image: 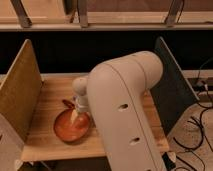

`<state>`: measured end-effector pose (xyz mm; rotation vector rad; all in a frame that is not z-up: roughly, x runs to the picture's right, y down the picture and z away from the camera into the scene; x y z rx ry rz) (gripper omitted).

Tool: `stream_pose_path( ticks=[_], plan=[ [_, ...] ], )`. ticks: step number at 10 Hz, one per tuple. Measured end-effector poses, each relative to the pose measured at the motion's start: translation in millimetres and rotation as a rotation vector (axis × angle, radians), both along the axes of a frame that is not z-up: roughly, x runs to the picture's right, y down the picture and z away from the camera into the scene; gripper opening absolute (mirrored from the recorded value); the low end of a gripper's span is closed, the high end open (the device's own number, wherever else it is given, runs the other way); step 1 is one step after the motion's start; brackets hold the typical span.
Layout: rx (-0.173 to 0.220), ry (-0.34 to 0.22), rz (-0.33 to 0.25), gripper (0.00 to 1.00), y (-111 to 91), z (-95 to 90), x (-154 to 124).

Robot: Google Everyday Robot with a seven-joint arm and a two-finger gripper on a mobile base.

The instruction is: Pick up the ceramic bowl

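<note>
The ceramic bowl [69, 127] is a wide, shallow orange-red dish with a darker rim. It rests on the wooden table [47, 105], front left of centre. My gripper [76, 114] hangs from the white wrist directly over the bowl's right part, reaching down into it. The big white arm [125, 105] is just right of the bowl and covers the table's middle.
A tan board [20, 90] stands upright along the table's left side, and a dark panel [172, 85] along its right. A small dark red thing [67, 103] lies just behind the bowl. Cables [200, 125] lie on the floor at right.
</note>
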<state>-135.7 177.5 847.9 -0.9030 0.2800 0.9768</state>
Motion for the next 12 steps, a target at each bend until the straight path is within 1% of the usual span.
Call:
stream_pose_path(
  ticks=[3, 4, 5, 6, 8, 10, 12],
  plan=[
    [-0.002, -0.006, 0.0, 0.23, -2, 3.4, -3],
    [0.002, -0.009, 0.0, 0.14, -4, 3.1, -4],
    [0.018, -0.018, -0.001, 0.03, -11, 0.6, -6],
    [0.039, -0.026, -0.003, 0.0, -19, -2.4, -8],
    [0.095, -0.027, 0.006, 0.0, -38, -9.9, -9],
    [0.168, -0.026, 0.023, 0.0, -61, -23.7, -7],
    [0.236, -0.02, 0.043, 0.0, -78, -41.7, -2]
  ],
)
